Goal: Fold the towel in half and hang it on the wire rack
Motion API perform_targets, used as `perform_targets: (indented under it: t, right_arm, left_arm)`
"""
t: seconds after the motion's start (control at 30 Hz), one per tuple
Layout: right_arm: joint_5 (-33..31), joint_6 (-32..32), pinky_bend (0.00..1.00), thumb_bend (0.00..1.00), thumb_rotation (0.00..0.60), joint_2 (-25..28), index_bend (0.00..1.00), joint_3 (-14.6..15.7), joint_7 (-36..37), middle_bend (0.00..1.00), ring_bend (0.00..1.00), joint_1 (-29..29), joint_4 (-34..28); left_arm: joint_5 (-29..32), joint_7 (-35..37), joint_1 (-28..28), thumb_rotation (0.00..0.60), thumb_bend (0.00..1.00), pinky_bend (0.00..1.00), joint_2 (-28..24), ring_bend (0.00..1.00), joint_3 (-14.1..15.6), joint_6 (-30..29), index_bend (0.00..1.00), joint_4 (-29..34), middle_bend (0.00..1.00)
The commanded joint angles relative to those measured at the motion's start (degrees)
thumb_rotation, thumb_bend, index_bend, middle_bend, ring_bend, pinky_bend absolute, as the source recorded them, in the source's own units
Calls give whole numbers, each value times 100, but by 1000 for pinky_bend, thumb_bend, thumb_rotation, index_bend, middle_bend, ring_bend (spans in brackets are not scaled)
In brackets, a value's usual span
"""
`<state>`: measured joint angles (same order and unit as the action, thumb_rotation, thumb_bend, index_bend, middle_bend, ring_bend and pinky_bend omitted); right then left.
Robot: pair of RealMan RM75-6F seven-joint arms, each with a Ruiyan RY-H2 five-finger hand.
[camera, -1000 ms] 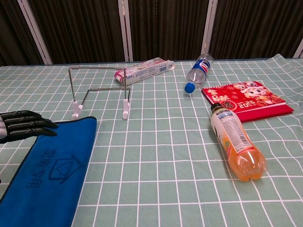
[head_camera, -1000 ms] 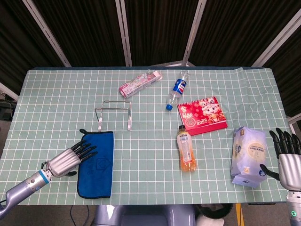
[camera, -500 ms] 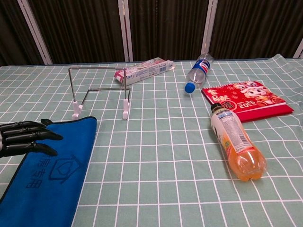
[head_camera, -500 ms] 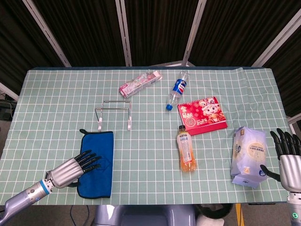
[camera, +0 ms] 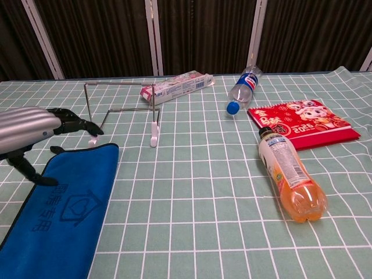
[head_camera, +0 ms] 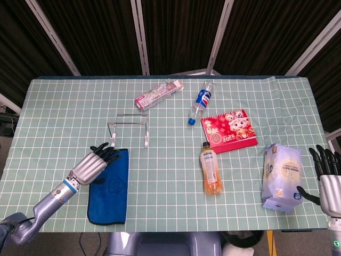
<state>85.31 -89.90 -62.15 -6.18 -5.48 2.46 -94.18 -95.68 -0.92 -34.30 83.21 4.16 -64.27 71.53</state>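
Observation:
A blue towel lies flat on the table near its front left, long side running front to back. My left hand hovers over the towel's far left corner, fingers apart and holding nothing. The wire rack stands just beyond the towel's far edge. My right hand shows at the right edge of the head view, fingers spread upward, empty, beside a pale blue packet.
An orange drink bottle lies mid-table. A red calendar, a Pepsi bottle and a pink toothpaste box lie further back.
My left hand swung level over the towel's left side toward its far corner near the rack. The towel and my right hand stayed put.

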Motion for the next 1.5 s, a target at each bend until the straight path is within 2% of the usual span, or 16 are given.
perform_targets:
  t: [0.03,0.1,0.23,0.5,0.6,0.83,1.0,1.5]
  right_arm:
    - [14,-19,0,0,600,2,0,-5,4,0,0,-4,-3]
    - [21,-24,0,0,600,0,0,-4,-2,0,0,-5,-4]
    - [7,19,0,0,600,-11,0,1,-21,0,0,11,-1]
    - [-38,36,0,0,600,-14,0,-14,-28,0,0,12,11]
    - [-102,103,0,0,600,-27,0,-29,-44,0,0,36,31]
    - [-184,138,0,0,600,-33,0,-62,-22,0,0,48,61]
    - [-264,177,0,0,600,-23,0,-87,28,0,0,51,98]
    - [-286,181,0,0,600,-24,0,-99,44,0,0,56,113]
  left_arm:
    - [578,-746,-103,600,122,995,162,952,-503,185,207,102,970]
    - [824,-1009,-112,600,122,1000,228,997,-667,238,261,125,1000]
    - [1586,-1287,-224,600,125,1000,239,1000,-977,771,336,398,1000]
    - [2620,-1839,-480,600,263,1000,418,1000,-1283,1394,360,499,1000]
    - [2967,-2067,-651,600,276,1000,733,1000,-1386,1536,365,258,1000]
    - [3258,-2242,-848,600,340,1000,1046,1000,-1417,1696,381,-27,1000]
    - [3253,-2282,-943,600,345,1000,1222,1000,-1401,1667,395,-260,1000]
    - [3500,-2265,-1064,600,372,1000,1329,1000,-1315,1871,413,-358,1000]
